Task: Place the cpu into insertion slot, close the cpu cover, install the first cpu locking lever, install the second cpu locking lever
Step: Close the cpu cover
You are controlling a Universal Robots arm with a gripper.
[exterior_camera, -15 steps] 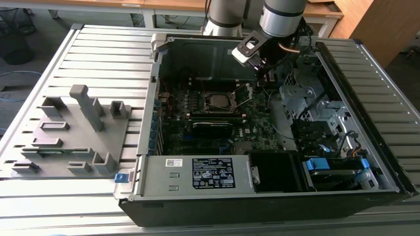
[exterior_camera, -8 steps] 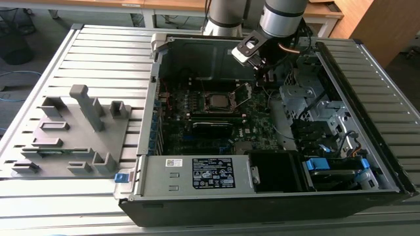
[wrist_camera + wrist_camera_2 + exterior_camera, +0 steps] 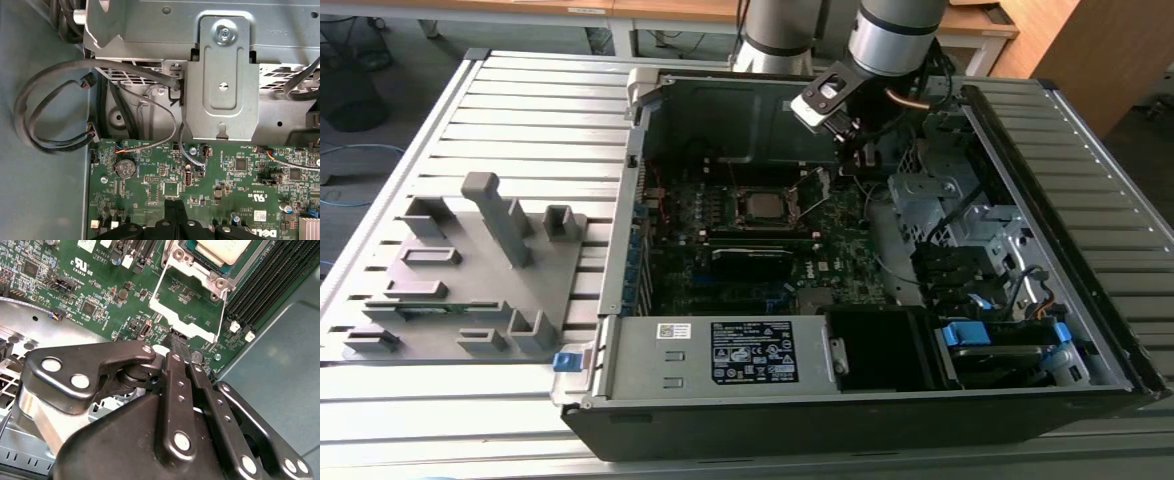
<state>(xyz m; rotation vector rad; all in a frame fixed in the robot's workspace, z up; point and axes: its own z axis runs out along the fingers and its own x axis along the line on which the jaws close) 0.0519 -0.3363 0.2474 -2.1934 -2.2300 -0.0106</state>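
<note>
The cpu (image 3: 761,207) lies in the insertion slot (image 3: 735,192) on the green motherboard, its pale metal top (image 3: 220,250) showing in the second wrist view. The cpu cover (image 3: 159,289), a silver frame with a large window, is swung open away from the slot and stands tilted up (image 3: 817,188). My gripper (image 3: 177,342) is shut, with nothing seen between the fingers. Its black tips meet the cover's free edge. A thin wire locking lever (image 3: 223,310) runs along one side of the cover. The gripper (image 3: 850,165) hangs inside the case, to the exterior view's right of the slot.
A power supply (image 3: 754,352) with a white label fills the case's near end. Drive bays (image 3: 961,230) line the exterior view's right. Black memory slots (image 3: 265,285) lie beside the socket. Looped cables (image 3: 55,125) and a metal bracket (image 3: 222,75) sit beyond the board. A grey fixture tray (image 3: 454,280) rests outside the case.
</note>
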